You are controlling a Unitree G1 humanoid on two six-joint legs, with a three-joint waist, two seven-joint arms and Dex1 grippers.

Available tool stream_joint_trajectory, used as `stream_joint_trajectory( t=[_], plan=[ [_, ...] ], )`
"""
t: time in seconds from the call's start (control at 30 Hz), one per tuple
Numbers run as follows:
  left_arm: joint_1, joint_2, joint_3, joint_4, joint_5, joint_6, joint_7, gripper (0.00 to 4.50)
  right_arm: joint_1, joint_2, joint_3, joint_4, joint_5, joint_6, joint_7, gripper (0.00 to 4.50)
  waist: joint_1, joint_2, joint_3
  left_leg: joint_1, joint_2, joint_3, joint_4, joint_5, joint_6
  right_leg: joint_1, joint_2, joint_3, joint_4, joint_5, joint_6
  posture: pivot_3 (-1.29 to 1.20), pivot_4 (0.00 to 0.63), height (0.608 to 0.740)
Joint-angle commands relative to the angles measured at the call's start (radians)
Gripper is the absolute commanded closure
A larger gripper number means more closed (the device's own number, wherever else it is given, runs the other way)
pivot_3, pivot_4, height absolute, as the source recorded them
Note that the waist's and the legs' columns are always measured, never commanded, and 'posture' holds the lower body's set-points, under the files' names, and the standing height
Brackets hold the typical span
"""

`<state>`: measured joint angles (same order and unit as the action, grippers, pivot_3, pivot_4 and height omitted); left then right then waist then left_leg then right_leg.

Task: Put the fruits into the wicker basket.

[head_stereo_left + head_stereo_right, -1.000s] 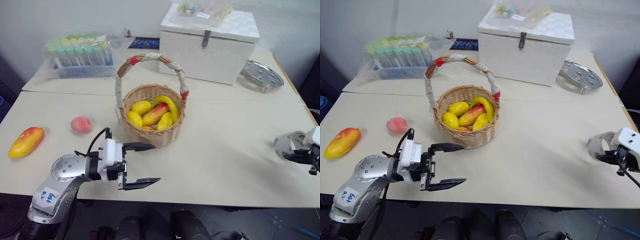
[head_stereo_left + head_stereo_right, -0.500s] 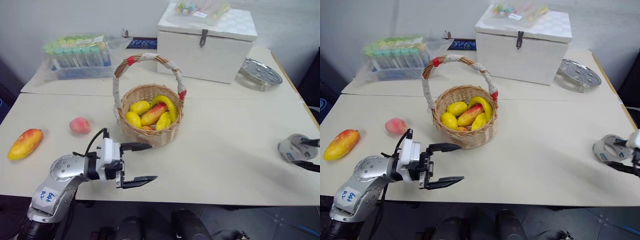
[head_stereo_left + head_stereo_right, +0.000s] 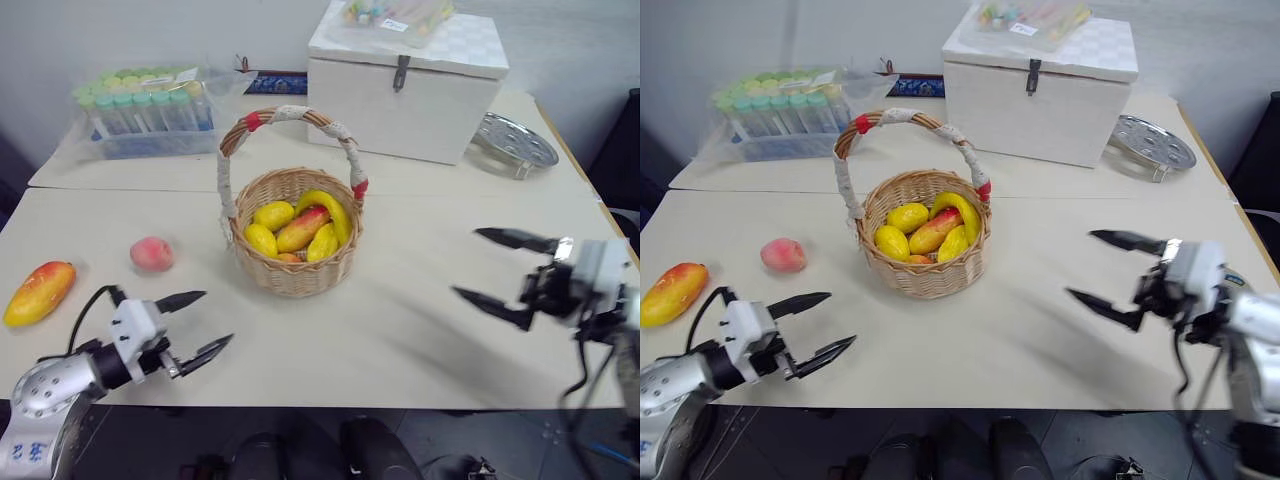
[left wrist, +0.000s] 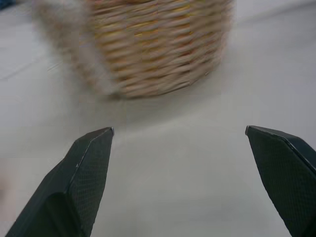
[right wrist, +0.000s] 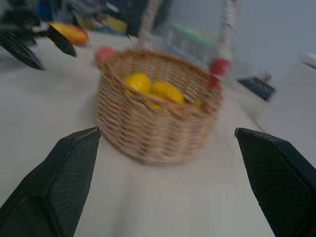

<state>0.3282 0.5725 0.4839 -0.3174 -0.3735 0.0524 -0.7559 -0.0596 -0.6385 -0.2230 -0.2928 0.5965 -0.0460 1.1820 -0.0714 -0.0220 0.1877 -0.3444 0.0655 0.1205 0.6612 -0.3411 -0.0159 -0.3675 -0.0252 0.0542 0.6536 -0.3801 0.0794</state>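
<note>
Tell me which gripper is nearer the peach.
Left. The left gripper hangs open just in front of the peach; the right gripper is open far across, beyond the wicker basket.

– Where is the basket (image 3: 293,245)?
– In the middle of the table (image 3: 420,330), with fruit in it. The peach (image 3: 152,254) lies to its left, and the mango (image 3: 39,293) lies further left.
– And behind it?
– A box (image 3: 400,85) on the right, a tube rack (image 3: 140,110) on the left.

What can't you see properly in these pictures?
- Fruit at the bottom of the wicker basket: head views, hidden under the yellow fruit piled on top.
- Contents of the white lidded box: head views, lid shut.
- Peach: right wrist view, blurred and partly behind the basket rim.
</note>
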Motion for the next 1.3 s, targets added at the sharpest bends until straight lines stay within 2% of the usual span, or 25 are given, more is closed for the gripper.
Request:
stream_joint_trajectory(
  t=[0.03, 0.17, 0.3, 0.47, 0.57, 0.67, 0.8, 0.9, 1.0, 1.13, 1.3],
  plan=[
    [0.068, -0.056, 0.183, 0.027, -0.046, 0.005, 0.113, 0.00, 0.021, 0.081, 0.119, -0.070, -0.033, -0.067, 0.000, 0.02, 0.002, -0.001, -0.001, -0.002, 0.000, 0.000, 0.000, 0.000, 0.000, -0.002, 0.000, 0.000, 0.000, 0.000, 0.000, 0.00, 0.150, 0.740],
    [0.154, -0.127, 0.281, 0.094, -0.103, 0.079, 0.179, 0.00, 0.011, 0.162, 0.230, -0.040, -0.092, -0.142, 0.008, 0.02, 0.009, -0.003, -0.002, -0.008, -0.001, 0.000, 0.005, 0.000, 0.003, -0.007, -0.002, 0.000, 0.003, 0.000, 0.000, 0.00, 0.150, 0.740],
    [0.167, -0.195, 0.388, 0.160, -0.171, 0.131, 0.300, 0.00, -0.040, 0.181, 0.243, 0.023, -0.116, -0.184, 0.000, 0.02, 0.014, -0.011, -0.003, -0.007, -0.001, 0.000, 0.005, -0.001, 0.003, -0.007, -0.003, -0.001, 0.004, 0.001, 0.000, 0.00, 0.150, 0.740],
    [0.124, -0.190, 0.434, 0.182, -0.212, 0.217, 0.420, 0.00, -0.058, 0.185, 0.241, 0.057, -0.125, -0.231, -0.006, 0.02, 0.020, -0.015, -0.006, -0.007, -0.001, -0.005, 0.004, 0.000, 0.004, -0.006, -0.003, -0.006, 0.005, 0.001, -0.002, 0.00, 0.150, 0.740],
    [0.020, -0.103, 0.413, 0.136, -0.266, 0.318, 0.454, 0.00, -0.070, 0.202, 0.240, 0.060, -0.124, -0.248, -0.034, 0.02, 0.022, -0.015, -0.006, -0.007, -0.001, -0.006, 0.004, 0.000, 0.004, -0.005, -0.003, -0.008, 0.006, 0.001, -0.002, 0.00, 0.150, 0.740],
    [-0.081, 0.054, 0.368, 0.149, -0.223, 0.413, 0.469, 0.00, -0.074, 0.206, 0.253, 0.075, -0.138, -0.257, -0.040, 0.02, 0.022, -0.018, -0.008, -0.008, -0.001, -0.009, 0.004, 0.003, 0.000, -0.006, -0.003, -0.011, 0.007, 0.001, -0.005, 0.00, 0.150, 0.740],
    [-0.186, 0.274, 0.276, 0.232, -0.187, 0.560, 0.411, 0.00, -0.079, 0.207, 0.260, 0.099, -0.153, -0.270, -0.049, 0.02, 0.014, -0.016, -0.007, -0.008, -0.001, -0.010, 0.003, 0.004, -0.003, -0.006, -0.005, -0.015, 0.007, 0.001, -0.006, 0.00, 0.150, 0.740],
    [-0.291, 0.402, 0.195, 0.365, -0.124, 0.600, 0.385, 0.00, -0.083, 0.205, 0.265, 0.115, -0.163, -0.279, -0.049, 0.02, 0.008, -0.013, -0.005, -0.008, -0.001, -0.007, 0.002, 0.004, -0.003, -0.008, -0.006, -0.019, 0.007, 0.001, -0.006, 0.00, 0.150, 0.740],
    [-0.462, 0.530, 0.030, 0.613, -0.051, 0.632, 0.289, 0.00, -0.095, 0.202, 0.265, 0.131, -0.175, -0.281, -0.057, 0.02, 0.011, -0.013, -0.005, -0.008, 0.000, -0.006, 0.001, 0.005, -0.004, -0.011, -0.006, -0.021, 0.008, 0.000, -0.008, 0.00, 0.150, 0.740],
    [-0.636, 0.576, -0.109, 0.854, 0.045, 0.571, 0.227, 0.00, -0.103, 0.201, 0.263, 0.135, -0.193, -0.284, -0.081, 0.02, 0.014, -0.011, -0.004, -0.008, 0.000, -0.003, 0.002, 0.005, -0.005, -0.012, -0.006, -0.021, 0.009, 0.000, -0.008, 0.00, 0.150, 0.740],
    [-0.789, 0.560, -0.206, 1.051, 0.095, 0.560, 0.120, 0.00, -0.094, 0.194, 0.263, 0.117, -0.200, -0.279, -0.105, 0.02, 0.018, -0.014, -0.005, -0.011, 0.000, -0.001, 0.004, 0.005, -0.004, -0.019, -0.008, -0.022, 0.016, 0.000, -0.008, 0.00, 0.150, 0.740]
  ],
)
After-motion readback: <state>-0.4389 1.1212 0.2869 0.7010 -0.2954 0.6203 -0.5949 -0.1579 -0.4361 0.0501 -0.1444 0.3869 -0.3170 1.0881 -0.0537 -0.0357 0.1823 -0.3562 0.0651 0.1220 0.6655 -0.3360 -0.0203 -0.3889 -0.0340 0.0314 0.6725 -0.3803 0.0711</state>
